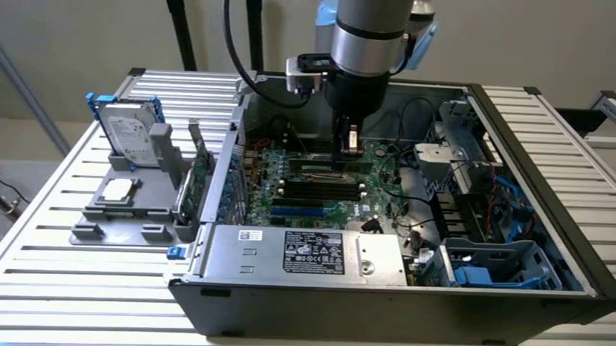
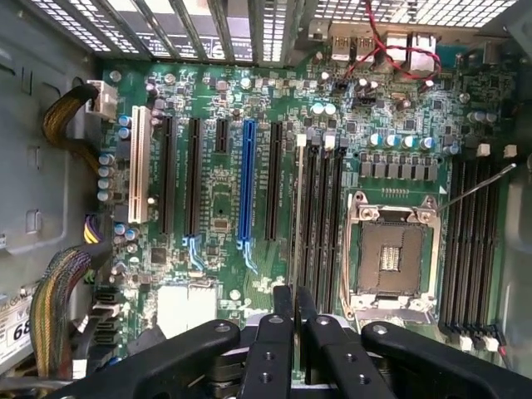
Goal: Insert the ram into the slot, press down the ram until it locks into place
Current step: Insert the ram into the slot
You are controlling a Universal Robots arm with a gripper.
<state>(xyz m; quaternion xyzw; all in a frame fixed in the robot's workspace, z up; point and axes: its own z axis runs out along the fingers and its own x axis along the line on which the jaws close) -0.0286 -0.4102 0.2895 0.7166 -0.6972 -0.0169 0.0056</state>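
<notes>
Slatted metal counter [image 1: 58, 216], pale wall behind. At the exterior view's left, a grey fixture [image 1: 115, 213] sits on the slats with a hard drive [image 1: 133, 133] standing upright in a blue bracket at its far end.

Just beside the fixture, toward the exterior view's right, is an open computer case [image 1: 385, 310], lying flat with its side off. Green motherboard [image 1: 262, 207] on the case floor. A silver power supply [image 1: 308, 252] with a black label lies along the near wall.

The arm [image 1: 366, 36] reaches straight down into the middle of the case. The tool [image 1: 348, 144] is low over the board, toward its far side.

Wrist view: the two black fingers [image 2: 281, 320] are drawn together, clamped on the ram [image 2: 297, 216]. The ram is seen edge-on as a thin pale line running away from the fingertips. It is held in the air, clear above the slot [image 2: 304, 208], the first of a bank of parallel long black strips. The ram's lower edge is not touching the slot. A blue slot [image 2: 247, 179] lies on one side of this bank, and an open processor socket [image 2: 391, 258] lies on the other.

At the exterior view's right, near corner of the case: a grey drive cage [image 1: 491, 270] with blue parts inside.
</notes>
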